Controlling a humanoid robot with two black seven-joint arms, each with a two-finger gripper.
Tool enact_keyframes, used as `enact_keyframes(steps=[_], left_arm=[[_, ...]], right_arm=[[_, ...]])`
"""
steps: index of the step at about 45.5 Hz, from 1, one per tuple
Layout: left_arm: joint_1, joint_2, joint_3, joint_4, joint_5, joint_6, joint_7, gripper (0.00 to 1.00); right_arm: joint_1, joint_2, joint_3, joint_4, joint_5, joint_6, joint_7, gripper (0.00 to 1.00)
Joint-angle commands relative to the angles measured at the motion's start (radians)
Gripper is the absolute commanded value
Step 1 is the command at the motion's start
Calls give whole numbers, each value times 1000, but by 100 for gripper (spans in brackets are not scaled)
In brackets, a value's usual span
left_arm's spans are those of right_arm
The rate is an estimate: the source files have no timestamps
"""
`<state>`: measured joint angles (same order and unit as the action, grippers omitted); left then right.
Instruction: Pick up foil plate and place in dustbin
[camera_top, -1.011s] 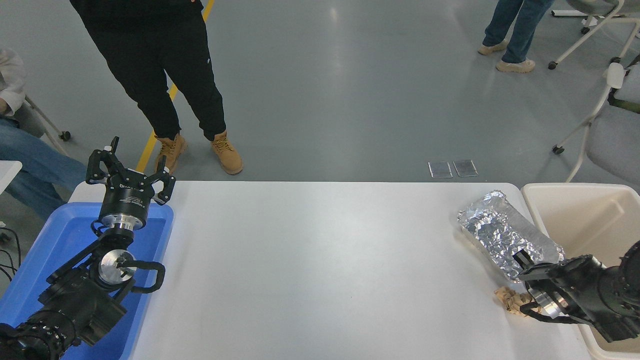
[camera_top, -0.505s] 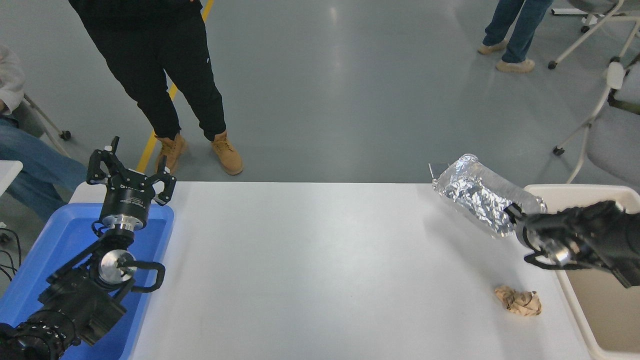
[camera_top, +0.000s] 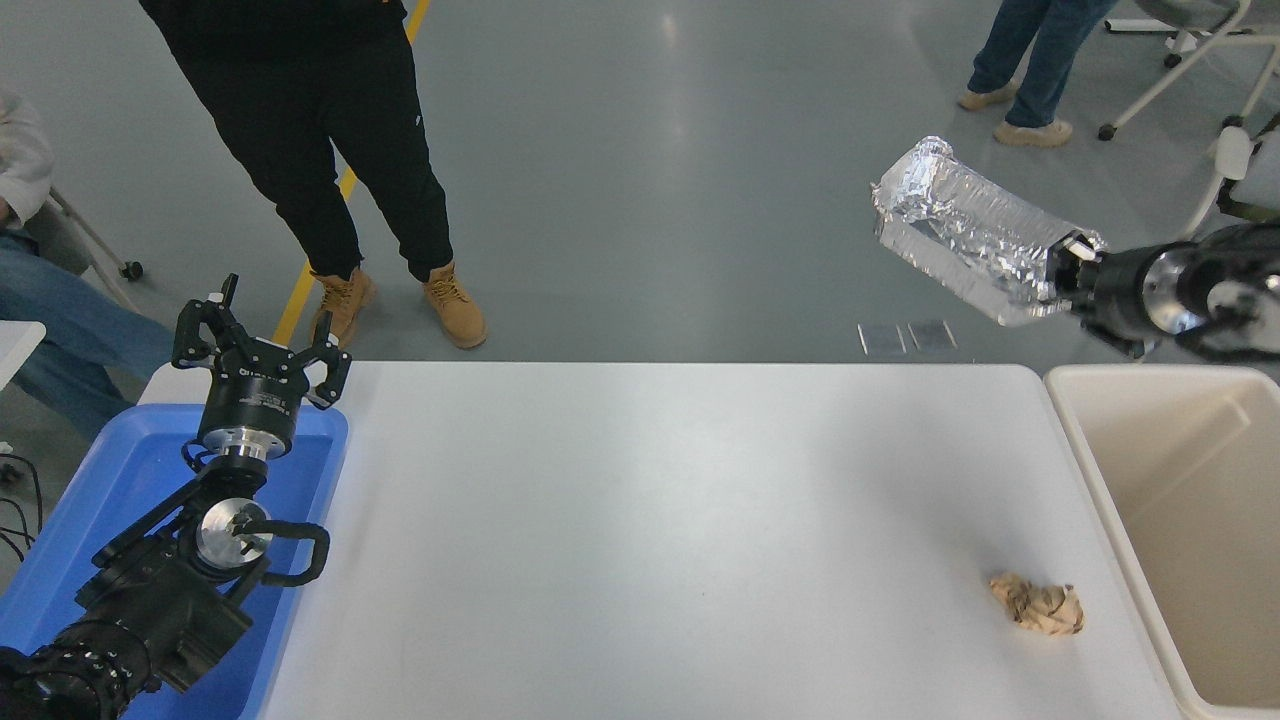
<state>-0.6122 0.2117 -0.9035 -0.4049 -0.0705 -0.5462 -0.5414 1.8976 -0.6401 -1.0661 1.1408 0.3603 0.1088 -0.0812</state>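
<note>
Gripping the foil plate (camera_top: 965, 240) by one short end only, my right gripper (camera_top: 1068, 268) is high at about two o'clock, beyond the far edge of the white table (camera_top: 640, 520). At the far left, at nine o'clock, my left gripper (camera_top: 262, 345) is parked with its fingers spread over the blue tray (camera_top: 90, 500). At about four o'clock a crumpled brown paper ball (camera_top: 1038, 603) lies on the table, just beside the dustbin (camera_top: 1085, 440), which stands against the table's right edge.

Here is the risk, as I judge it — the plate sticks out sideways toward ten o'clock, over the floor and not over the dustbin. Thin foil can bend or tear at the pinch, so a quick swing may let it slip and fall on the floor. If I let go too early, or the long end catches the rim, it can land outside — I should first bring it fully above the opening.
</note>
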Motion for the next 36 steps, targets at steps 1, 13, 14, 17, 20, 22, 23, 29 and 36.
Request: enact_keyframes(steps=[1,13,14,17,20,22,23,29,36], left_arm=[[0,0,0,0,0,2,0,99],[0,0,0,0,0,0,0,99],[0,0,0,0,0,0,0,99],[0,0,0,0,0,0,0,99],[0,0,0,0,0,0,0,99],[0,0,0,0,0,0,0,99],[0,0,0,0,0,0,0,99],[0,0,0,0,0,0,0,99],[0,0,0,0,0,2,0,99]], right_arm=[[181,-36,-72,11,-6,69,-2,0],[196,-27,-95,-4,-9,75,-3,0],[192,-26,-95,-10,-9,74,-2,0],[153,-26,-97,-39,-9,68,-3,0],[94,-30,-98,-84,-6,63,-5,0],[55,-33,-104,-125,5,61,-5,0],[34,-35,-113,-145,9,61,-5,0],[-104,-64,-146,-265,46,58,-5,0],[-264,-107,-152,-387,138,57,-22,0]])
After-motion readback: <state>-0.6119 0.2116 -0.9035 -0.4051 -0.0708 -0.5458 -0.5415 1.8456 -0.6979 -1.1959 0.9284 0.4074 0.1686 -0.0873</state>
